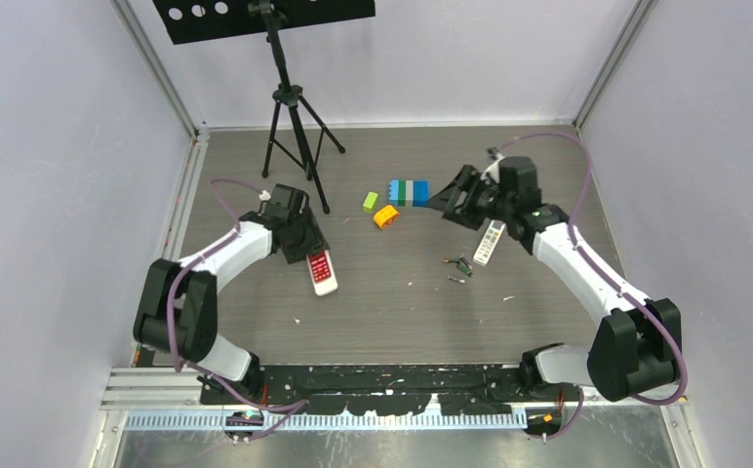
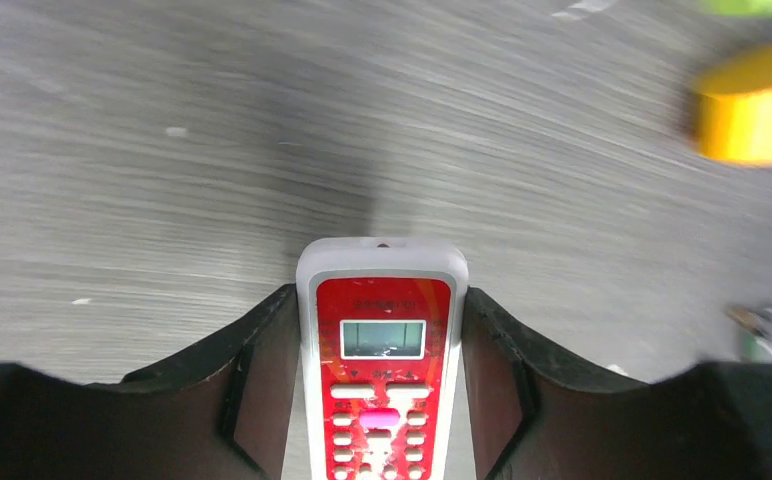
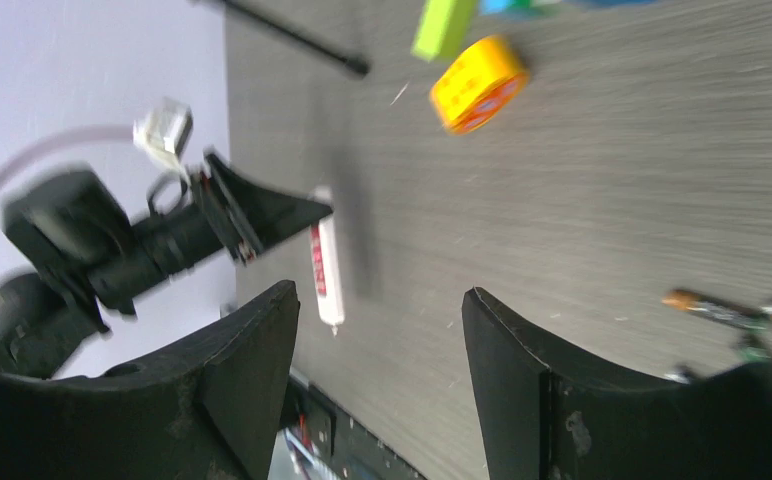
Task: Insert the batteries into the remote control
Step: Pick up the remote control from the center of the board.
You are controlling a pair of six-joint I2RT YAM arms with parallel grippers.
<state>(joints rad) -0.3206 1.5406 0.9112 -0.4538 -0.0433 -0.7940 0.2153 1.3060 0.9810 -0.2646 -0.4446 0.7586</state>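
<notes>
A red-faced remote control with a white rim is held up off the table at the left. My left gripper straddles its upper end. In the left wrist view the fingertips press against both sides of the red remote. A second, white remote lies on the right, partly under my right wrist. Slim dark batteries lie loose just left of it, and one battery shows at the right wrist view's edge. My right gripper is open and empty above the table, pointing left.
A black tripod stands at the back left. Toy blocks sit behind the middle: a green one, an orange one and a blue-green-blue row close to my right fingertips. Grey walls close in both sides.
</notes>
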